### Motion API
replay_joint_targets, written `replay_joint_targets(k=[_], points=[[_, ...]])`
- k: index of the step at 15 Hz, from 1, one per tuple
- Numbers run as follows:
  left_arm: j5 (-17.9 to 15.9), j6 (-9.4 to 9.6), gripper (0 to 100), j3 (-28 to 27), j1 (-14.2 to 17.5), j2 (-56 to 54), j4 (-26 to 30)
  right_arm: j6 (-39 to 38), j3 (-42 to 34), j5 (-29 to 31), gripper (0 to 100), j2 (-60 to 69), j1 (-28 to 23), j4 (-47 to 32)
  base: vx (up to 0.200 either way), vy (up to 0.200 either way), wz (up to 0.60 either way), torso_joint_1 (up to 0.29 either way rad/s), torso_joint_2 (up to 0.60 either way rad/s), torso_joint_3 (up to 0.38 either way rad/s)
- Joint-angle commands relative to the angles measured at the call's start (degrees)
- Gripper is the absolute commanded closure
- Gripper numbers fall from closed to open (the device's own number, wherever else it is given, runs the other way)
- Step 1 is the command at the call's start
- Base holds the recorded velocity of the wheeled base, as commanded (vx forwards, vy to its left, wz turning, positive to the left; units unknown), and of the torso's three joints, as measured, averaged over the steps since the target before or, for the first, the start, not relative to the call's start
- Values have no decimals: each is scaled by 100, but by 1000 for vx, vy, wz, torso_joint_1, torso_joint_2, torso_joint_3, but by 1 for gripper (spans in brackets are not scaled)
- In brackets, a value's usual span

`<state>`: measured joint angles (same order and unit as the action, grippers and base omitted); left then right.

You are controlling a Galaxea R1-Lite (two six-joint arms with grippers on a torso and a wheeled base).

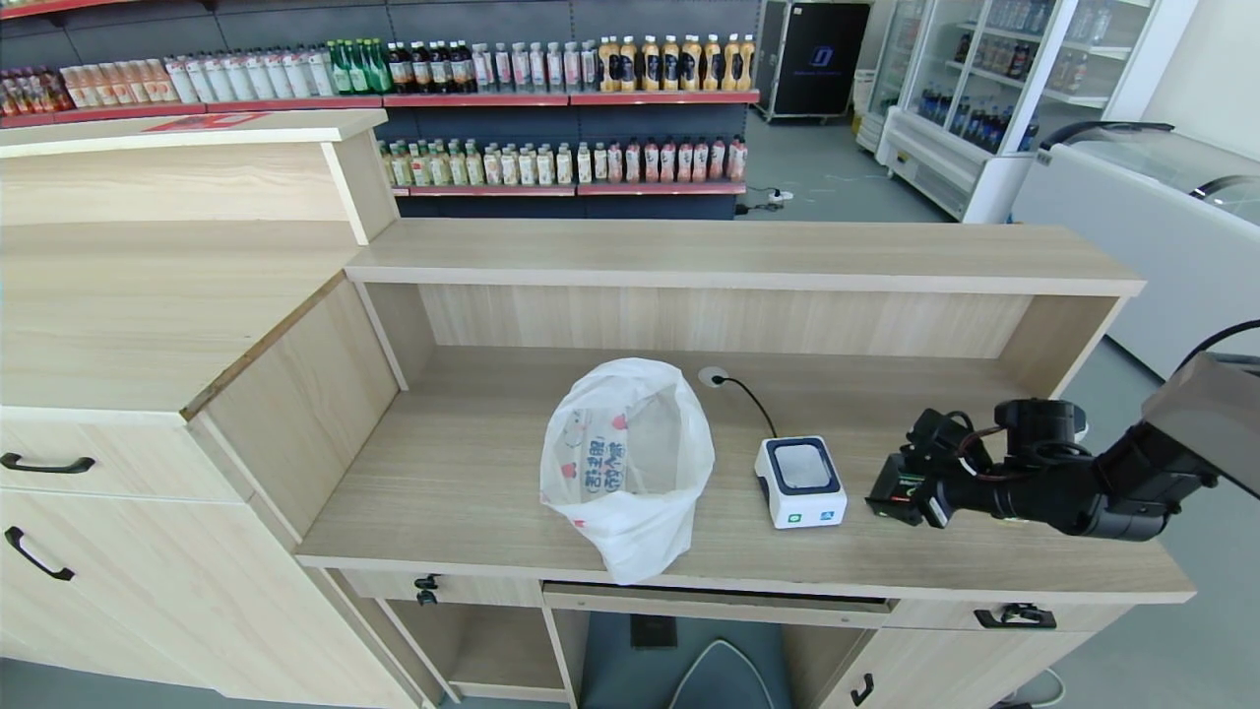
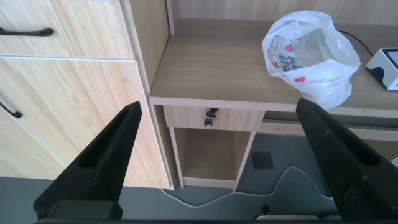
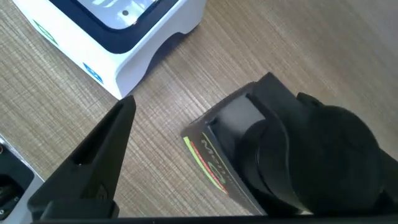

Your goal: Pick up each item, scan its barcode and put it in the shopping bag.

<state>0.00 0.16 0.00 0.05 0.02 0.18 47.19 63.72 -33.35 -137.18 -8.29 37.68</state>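
A white plastic shopping bag stands open at the middle of the wooden counter. To its right sits the white barcode scanner, window facing up. Just right of the scanner, low over the counter, is my right gripper. A small dark box with a red and green stripe lies between its fingers. One finger stands clear of the box with bare wood between them, so the gripper is open. My left gripper hangs open and holds nothing, in front of the counter's left end.
A raised shelf runs along the back of the counter, with a taller cabinet on the left. The scanner's cable leads to a hole behind the bag. Drawers and an open cubby sit under the counter. Bottle shelves and fridges stand far behind.
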Motion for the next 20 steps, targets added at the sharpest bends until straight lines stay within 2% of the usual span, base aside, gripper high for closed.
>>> replay_joint_targets(k=[1, 3, 4, 10, 13, 16, 18, 20], points=[[0, 2, 0, 0, 4, -2, -1, 10, 106, 4, 0, -63, 47, 2, 0, 0, 0, 0, 0, 0], [0, 2, 0, 0, 4, -2, -1, 27, 97, 13, 0, -72, 73, 2, 0, 0, 0, 0, 0, 0], [0, 2, 0, 0, 4, -2, -1, 89, 70, 13, 100, -72, 73, 2, 0, 0, 0, 0, 0, 0], [0, 2, 0, 0, 4, -2, -1, 352, -105, 66, 100, -19, 20, 20, 0, 0, 0, 0, 0, 0], [0, 2, 0, 0, 13, -2, -1, 352, -158, 514, 100, 332, -120, 55, 0, 0, 0, 0, 0, 0], [0, 2, 0, 0, 13, -2, -1, 528, -316, 505, 100, 1756, -235, 99, 0, 0, 0, 0, 0, 0], [0, 2, 0, 0, 4, -2, -1, 1003, -1002, 479, 100, 3136, -252, 152, 0, 0, 0, 0, 0, 0], [0, 2, 0, 0, 4, -2, -1, 1609, -1608, 347, 100, 3927, -243, 310, 0, 0, 0, 0, 0, 0]])
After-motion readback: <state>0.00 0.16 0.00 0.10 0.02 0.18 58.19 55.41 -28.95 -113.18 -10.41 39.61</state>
